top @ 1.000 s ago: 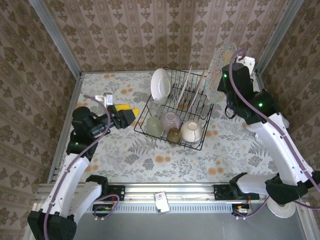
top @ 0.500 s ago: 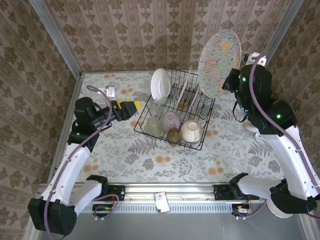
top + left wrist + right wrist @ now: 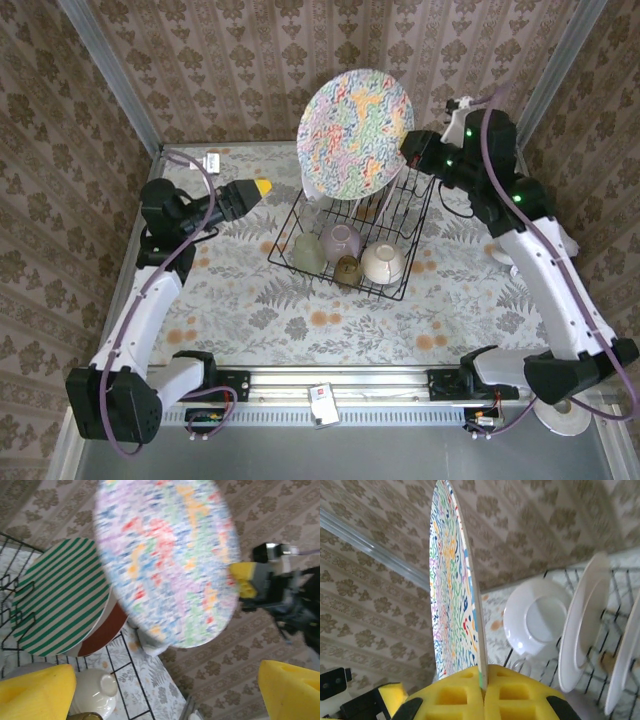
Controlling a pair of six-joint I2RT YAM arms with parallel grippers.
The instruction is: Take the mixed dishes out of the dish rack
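- two claws, two states: my right claw [image 3: 482, 680] is clenched on the right rim of the multicoloured plate [image 3: 355, 135].
- the multicoloured plate stands upright, raised over the far end of the dish rack [image 3: 415, 245].
- my left claw [image 3: 255, 188] is released, fingers wide apart, hovering just left of the rack and facing the plate.
- rack slots: a green-striped plate [image 3: 62, 595] stands with a reddish plate [image 3: 105, 635] close behind it.
- near side of the rack, in a row: tumbler [image 3: 308, 252], lilac bowl [image 3: 341, 241], amber cup [image 3: 348, 268], cream bowl [image 3: 383, 263].
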